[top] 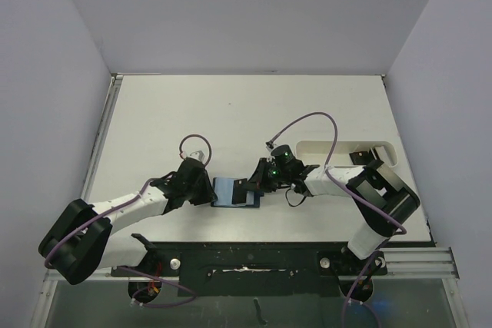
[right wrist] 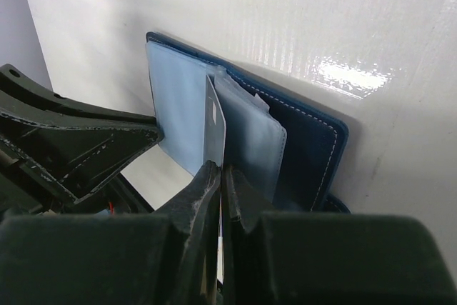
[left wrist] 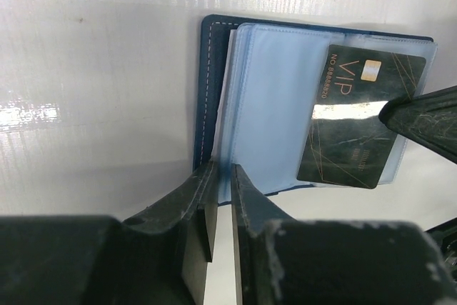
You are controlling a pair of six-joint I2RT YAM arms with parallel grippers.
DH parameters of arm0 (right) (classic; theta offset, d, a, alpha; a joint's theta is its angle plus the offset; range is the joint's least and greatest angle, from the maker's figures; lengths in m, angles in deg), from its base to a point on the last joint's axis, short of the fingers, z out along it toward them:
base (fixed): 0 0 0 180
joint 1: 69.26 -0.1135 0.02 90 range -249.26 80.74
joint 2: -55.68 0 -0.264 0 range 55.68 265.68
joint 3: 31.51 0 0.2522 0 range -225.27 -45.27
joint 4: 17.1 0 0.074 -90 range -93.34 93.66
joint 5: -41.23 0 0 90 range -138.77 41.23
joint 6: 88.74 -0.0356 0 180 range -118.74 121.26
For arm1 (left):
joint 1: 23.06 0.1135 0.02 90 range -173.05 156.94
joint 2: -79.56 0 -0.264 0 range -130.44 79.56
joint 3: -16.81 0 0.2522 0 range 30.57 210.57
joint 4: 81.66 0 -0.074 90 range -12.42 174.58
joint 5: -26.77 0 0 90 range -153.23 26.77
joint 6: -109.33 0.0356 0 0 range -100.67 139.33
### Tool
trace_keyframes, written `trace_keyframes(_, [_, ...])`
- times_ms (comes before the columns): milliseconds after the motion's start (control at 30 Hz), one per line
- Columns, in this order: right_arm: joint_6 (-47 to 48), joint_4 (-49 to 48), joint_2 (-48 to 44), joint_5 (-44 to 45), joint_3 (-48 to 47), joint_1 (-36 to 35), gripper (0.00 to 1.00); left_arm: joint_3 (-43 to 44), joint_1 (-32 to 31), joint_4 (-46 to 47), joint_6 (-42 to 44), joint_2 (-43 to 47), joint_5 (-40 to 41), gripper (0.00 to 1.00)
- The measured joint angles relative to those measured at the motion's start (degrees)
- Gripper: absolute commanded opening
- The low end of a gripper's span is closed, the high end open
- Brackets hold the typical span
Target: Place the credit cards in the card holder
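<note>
My left jaws: nearly closed, nipping the near edge of the open card holder (left wrist: 268,105), which spreads just ahead of them. My right jaws: pressed together on a dark VIP credit card (left wrist: 353,130), held edge-on, its far end lying on the holder's pale inner face. White desk (left wrist: 100,69) all around.

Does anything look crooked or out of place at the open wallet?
Yes. The black VIP card, pinched by the right end effector, lies tilted across the light blue sleeve of the card holder. Its edges are not parallel to the sleeve's edges.
</note>
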Motion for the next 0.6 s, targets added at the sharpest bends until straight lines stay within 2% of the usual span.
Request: trace_keyframes(600, [0.33, -1.95, 1.46, -0.83, -0.22, 0.28, 0.0, -0.59, 0.02, 1.4, -0.2, -0.07, -1.03, 0.12])
